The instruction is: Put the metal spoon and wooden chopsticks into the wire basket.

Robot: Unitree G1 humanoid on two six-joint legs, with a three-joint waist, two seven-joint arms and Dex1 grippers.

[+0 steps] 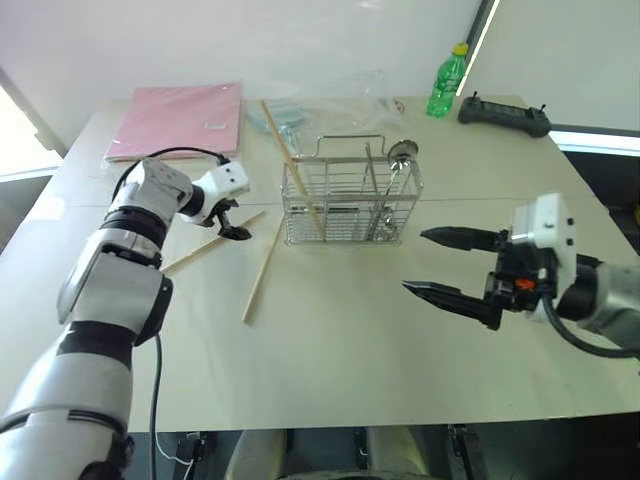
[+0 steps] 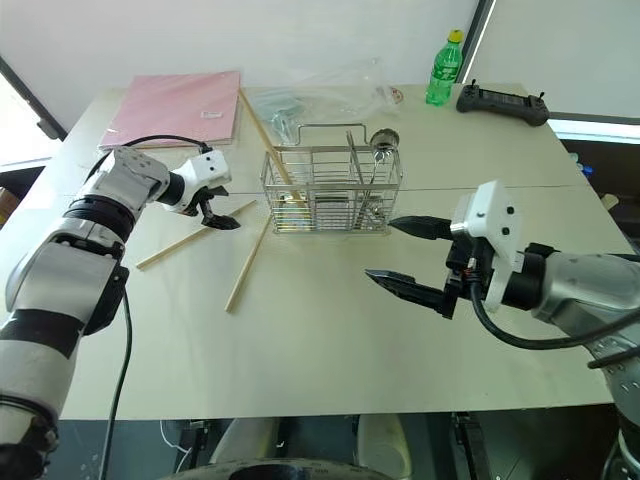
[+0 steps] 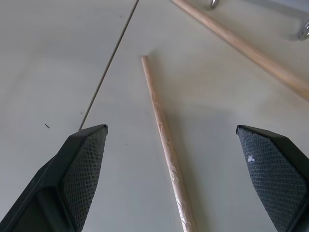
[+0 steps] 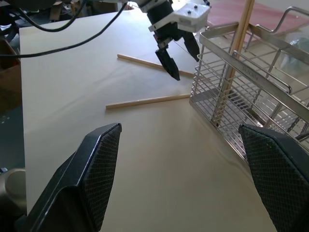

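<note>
The wire basket (image 1: 350,200) stands mid-table. Inside it the metal spoon (image 1: 402,152) stands with its bowl up at the right end, and one wooden chopstick (image 1: 290,160) leans at the left end. Two more chopsticks lie on the table left of the basket: one (image 1: 212,242) slanted, one (image 1: 264,272) running toward the front. My left gripper (image 1: 232,222) is open and points down just above the slanted chopstick (image 3: 164,140), which lies between its fingers (image 3: 84,169). My right gripper (image 1: 414,261) is open and empty, in front of and to the right of the basket.
A pink folder (image 1: 180,118) lies at the back left, with a clear plastic bag (image 1: 330,100) behind the basket. A green bottle (image 1: 447,82) and a black controller (image 1: 503,115) sit at the back right. Bare tabletop stretches in front of the basket.
</note>
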